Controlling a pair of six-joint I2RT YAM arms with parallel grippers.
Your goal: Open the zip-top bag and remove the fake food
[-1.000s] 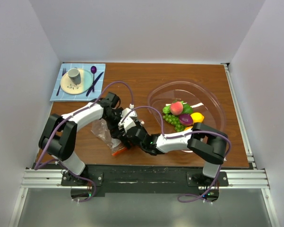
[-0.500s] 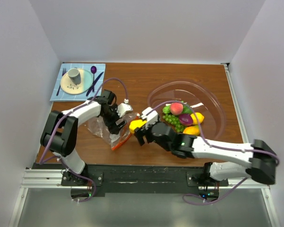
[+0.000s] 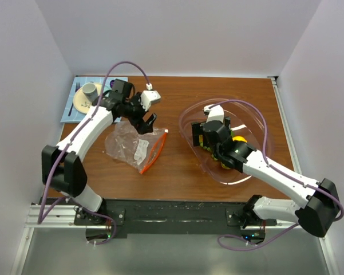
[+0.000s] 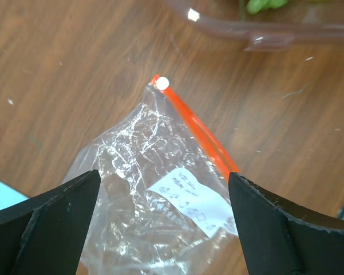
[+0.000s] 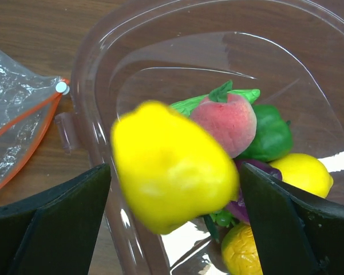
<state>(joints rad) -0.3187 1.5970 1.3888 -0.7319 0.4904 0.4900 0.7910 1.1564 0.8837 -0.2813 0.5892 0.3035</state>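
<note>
Both the left gripper [image 4: 163, 175] and the right gripper [image 5: 174, 166] stood with jaws apart, so the yellow fruit [image 5: 166, 152], loose near the bowl's [image 5: 91, 74] left wall, could bounce out.

White label [image 4: 193, 201] on zip-top bag [image 4: 126, 172]: printed lines, too blurred to read.

light: bright, even, diffuse in all three views | shadows: faint, soft-edged on the table [image 3: 177, 172] | glare: white streaks along the bowl [image 5: 103, 46] wall, sparkle on the crinkled zip-top bag [image 4: 131, 172] | blur: yellow fake food [image 5: 172, 166] smeared in the right wrist view, everything behind it sharp
</note>
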